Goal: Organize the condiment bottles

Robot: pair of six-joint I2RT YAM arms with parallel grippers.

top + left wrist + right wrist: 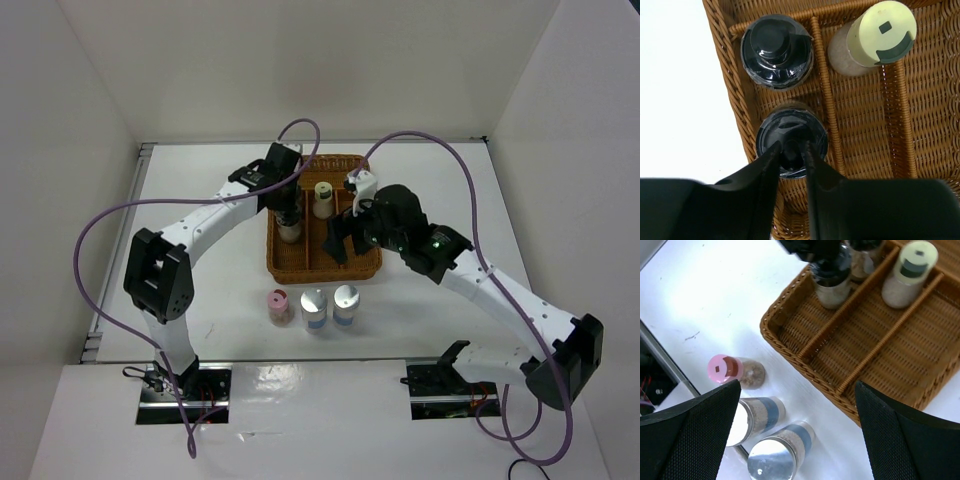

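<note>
My left gripper (791, 150) is opening around the top knob of a black-capped bottle (790, 125) standing in the left lane of the wicker tray (865, 125). A second black-capped bottle (776, 50) stands just beyond it in the same lane. In the middle lane stands the yellow-green-capped bottle (880, 32). On the table before the tray, a pink-capped bottle (277, 304) and two silver-topped bottles (314, 309) (346, 304) form a row. My right gripper (797, 386) hangs open above the tray's near edge, holding nothing.
The wicker tray (340, 268) has three lanes split by dividers; its right lane holds nothing. White walls close in the table on three sides. Both arms meet over the tray, with purple cables looping above them.
</note>
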